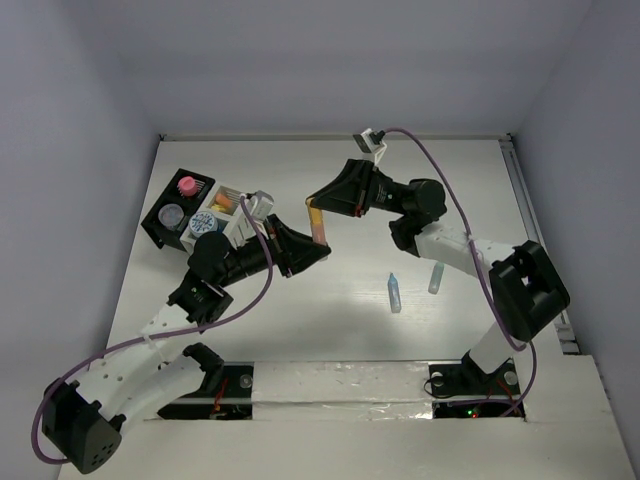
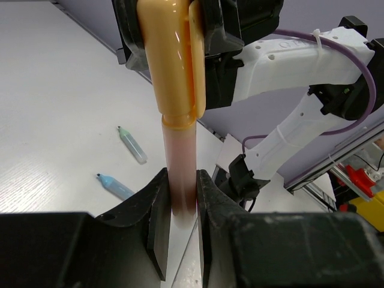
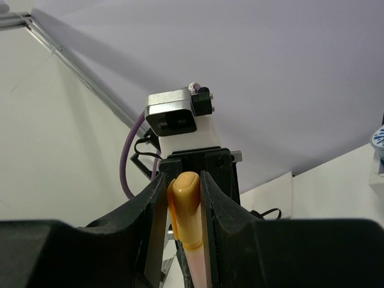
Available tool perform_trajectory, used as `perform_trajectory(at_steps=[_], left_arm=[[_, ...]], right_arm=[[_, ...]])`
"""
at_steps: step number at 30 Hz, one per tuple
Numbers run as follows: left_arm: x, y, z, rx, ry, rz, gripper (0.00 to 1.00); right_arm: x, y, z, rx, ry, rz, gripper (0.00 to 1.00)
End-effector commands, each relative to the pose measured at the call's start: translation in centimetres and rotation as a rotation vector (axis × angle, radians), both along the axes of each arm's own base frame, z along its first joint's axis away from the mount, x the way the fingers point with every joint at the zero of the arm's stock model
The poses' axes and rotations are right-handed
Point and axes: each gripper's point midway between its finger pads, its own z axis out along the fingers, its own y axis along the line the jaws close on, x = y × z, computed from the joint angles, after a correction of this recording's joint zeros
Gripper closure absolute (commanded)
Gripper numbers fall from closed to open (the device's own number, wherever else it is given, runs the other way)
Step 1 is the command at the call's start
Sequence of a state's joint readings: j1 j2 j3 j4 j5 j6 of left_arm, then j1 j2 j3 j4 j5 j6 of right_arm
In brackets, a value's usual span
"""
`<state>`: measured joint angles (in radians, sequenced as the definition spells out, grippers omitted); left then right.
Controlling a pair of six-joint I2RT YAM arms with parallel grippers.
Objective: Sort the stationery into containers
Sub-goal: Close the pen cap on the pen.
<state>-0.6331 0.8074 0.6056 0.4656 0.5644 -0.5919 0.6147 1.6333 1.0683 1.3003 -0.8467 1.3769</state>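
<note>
No readable text, labels, brands or numbers in any view, orange stick (image 2: 178, 72) unprinted

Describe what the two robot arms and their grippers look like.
Both arms, left arm and right arm, have white links between chunky black joints. Each trails a purple cable, tied on with white zip ties. The left gripper and right gripper are black with flat wedge fingers; each wrist carries a small white-and-grey camera block.

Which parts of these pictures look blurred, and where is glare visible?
Left wrist view: the orange pen is sharp, with glare streaks on its cap; the left hand's fingers look soft. Right wrist view: the right hand's fingers likewise. Top view: even light, faint shadows.
</note>
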Motion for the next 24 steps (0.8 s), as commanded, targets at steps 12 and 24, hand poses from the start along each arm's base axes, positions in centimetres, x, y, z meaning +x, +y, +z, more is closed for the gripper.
perform_trajectory(at_steps=[12,24], left_arm=[[-1.5,1.2,9.9,-0.21,-0.229,0.0,1.0],[-3.4,1.7,15.2,-0.379,-0.329,-0.072,1.0]], right_arm=[[-5.6,-2.0,0.4,0.123,-0.259,0.124,1.0],[-6.7,-2.2,2.0,0.154,-0.371,0.117,1.0]])
